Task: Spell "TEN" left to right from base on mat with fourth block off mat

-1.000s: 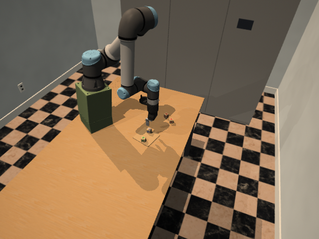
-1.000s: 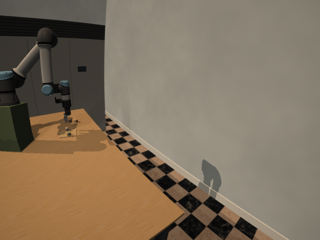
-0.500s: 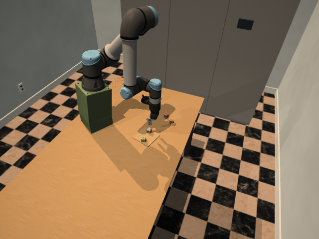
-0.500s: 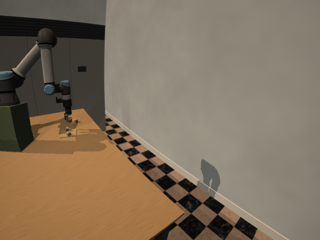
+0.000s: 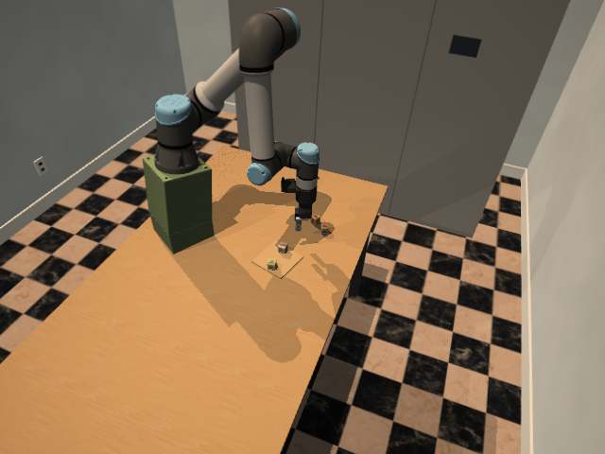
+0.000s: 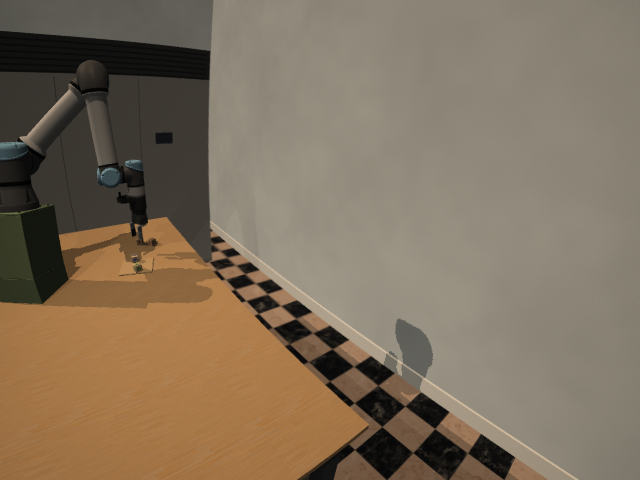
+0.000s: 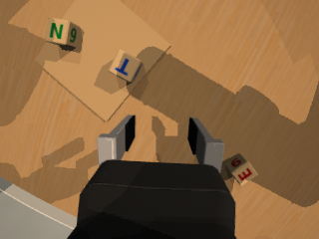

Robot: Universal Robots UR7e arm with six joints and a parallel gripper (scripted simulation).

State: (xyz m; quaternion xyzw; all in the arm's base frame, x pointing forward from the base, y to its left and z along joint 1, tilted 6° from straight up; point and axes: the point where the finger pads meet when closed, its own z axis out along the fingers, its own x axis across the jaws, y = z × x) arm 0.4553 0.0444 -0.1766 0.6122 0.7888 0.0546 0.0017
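The tan mat (image 5: 291,260) (image 6: 147,266) (image 7: 94,10) lies flat on the table. The block with a green N (image 5: 271,264) (image 6: 137,267) (image 7: 63,32) and the block with a blue T (image 5: 282,247) (image 6: 135,258) (image 7: 126,67) sit on it, a little apart. The block with a red E (image 7: 241,169) lies off the mat, just right of my right finger in the wrist view. The top view shows two red-lettered blocks (image 5: 316,218) (image 5: 325,227) off the mat. My gripper (image 5: 299,223) (image 6: 136,235) (image 7: 161,127) is open and empty. It hangs over bare table between the mat and those blocks.
The green robot pedestal (image 5: 178,210) (image 6: 25,253) stands at the table's left side. The table edge (image 5: 364,244) runs to the right of the red-lettered blocks, with checkered floor beyond it. A grey cabinet wall (image 5: 390,97) stands behind the table.
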